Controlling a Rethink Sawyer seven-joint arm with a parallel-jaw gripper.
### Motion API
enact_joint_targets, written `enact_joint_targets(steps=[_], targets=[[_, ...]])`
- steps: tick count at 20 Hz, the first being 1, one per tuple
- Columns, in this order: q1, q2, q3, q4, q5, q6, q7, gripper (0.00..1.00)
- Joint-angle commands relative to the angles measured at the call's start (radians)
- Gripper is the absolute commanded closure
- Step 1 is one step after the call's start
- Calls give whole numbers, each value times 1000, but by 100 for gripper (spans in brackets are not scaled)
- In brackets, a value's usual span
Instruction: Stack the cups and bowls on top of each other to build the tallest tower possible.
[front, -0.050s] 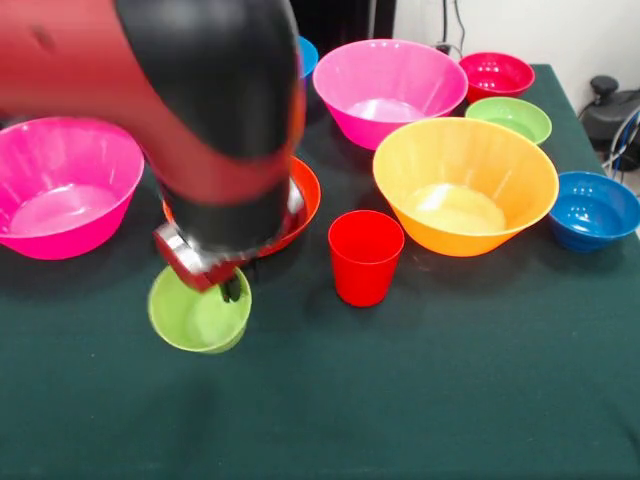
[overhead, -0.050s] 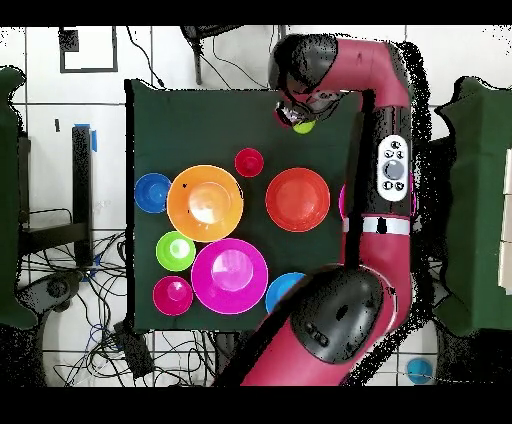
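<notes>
Lime green cup (front, -0.050s: 199, 312) tilts, mouth toward camera, directly beneath the hand (front, -0.050s: 228, 285) — whether it grips, I cannot tell.

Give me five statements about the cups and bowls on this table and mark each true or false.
1. The red cup stands upright on the table. True.
2. The green cup sits inside the orange bowl. False: it is under the gripper, apart from that bowl.
3. The orange bowl is empty. True.
4. Both pink bowls are nested together. False: one pink bowl and the other stand apart.
5. A tower already stands. False: nothing is stacked.
</notes>
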Motion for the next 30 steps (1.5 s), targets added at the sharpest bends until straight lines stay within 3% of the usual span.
enact_joint_targets(steps=[1,6,18,24,30], targets=[[-57,-225,-79,270,142,-127,91,100],[-33,-271,-138,290,150,-118,91,100],[-42,-341,-177,475,228,-441,197,100],[-22,-331,-203,487,297,-411,183,100],[-4,-343,-234,540,342,-452,213,100]])
